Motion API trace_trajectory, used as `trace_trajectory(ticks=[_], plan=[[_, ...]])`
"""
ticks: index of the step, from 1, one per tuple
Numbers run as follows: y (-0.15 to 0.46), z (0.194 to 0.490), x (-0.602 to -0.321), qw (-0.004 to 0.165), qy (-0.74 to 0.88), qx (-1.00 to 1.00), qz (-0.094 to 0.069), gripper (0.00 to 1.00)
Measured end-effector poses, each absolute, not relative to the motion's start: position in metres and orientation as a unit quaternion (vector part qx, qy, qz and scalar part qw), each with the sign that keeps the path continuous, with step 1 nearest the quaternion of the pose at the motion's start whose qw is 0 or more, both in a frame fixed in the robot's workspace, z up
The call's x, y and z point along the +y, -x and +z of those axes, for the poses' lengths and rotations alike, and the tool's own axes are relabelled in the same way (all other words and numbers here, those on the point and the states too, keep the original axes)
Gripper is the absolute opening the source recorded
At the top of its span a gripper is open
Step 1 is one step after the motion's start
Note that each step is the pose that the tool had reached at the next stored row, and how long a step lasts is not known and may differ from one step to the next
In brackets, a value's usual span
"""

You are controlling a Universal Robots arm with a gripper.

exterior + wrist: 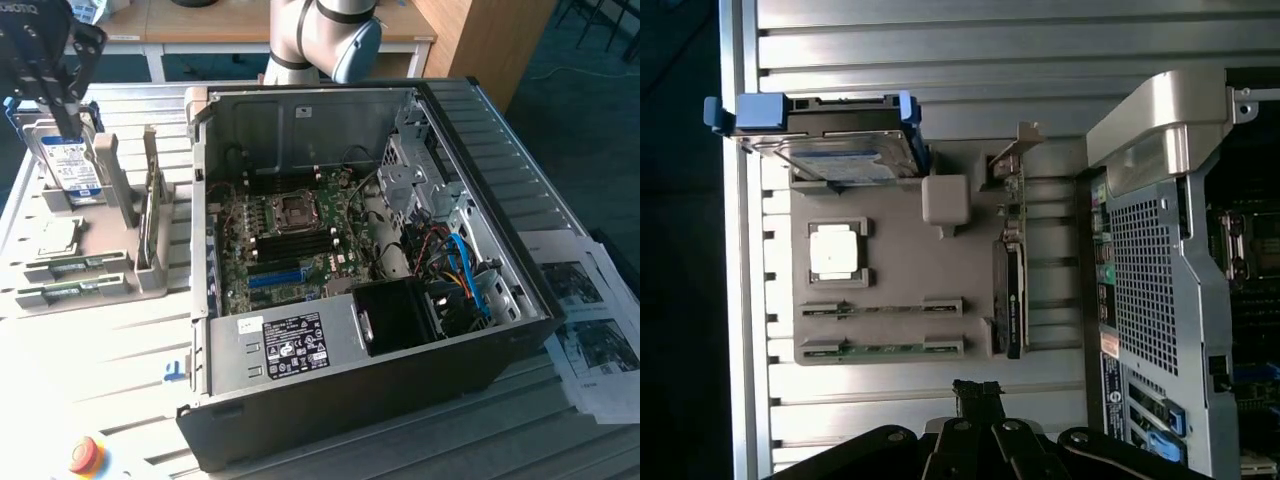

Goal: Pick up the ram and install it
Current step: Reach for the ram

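Gripper (62,105) over tray (895,270), open or closed: can't tell. Ram (880,349) in tray below gripper, untouched. Pick, install not yet done.

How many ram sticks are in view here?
2. Both lie side by side in the grey holder: one ram stick next to the silver processor chip, the other at the holder's edge. More may be hidden inside the case.
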State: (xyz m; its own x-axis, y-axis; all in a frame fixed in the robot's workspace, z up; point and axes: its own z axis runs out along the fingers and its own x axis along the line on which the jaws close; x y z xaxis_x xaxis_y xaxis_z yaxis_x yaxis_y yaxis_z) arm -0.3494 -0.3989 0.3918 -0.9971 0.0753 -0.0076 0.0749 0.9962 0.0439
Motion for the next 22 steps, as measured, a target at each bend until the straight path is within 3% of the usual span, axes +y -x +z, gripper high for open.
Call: trace_trajectory(ticks=[22], plan=[[0.41,0.391,-0.399,0.002,-0.038,0.999,0.022,0.1]])
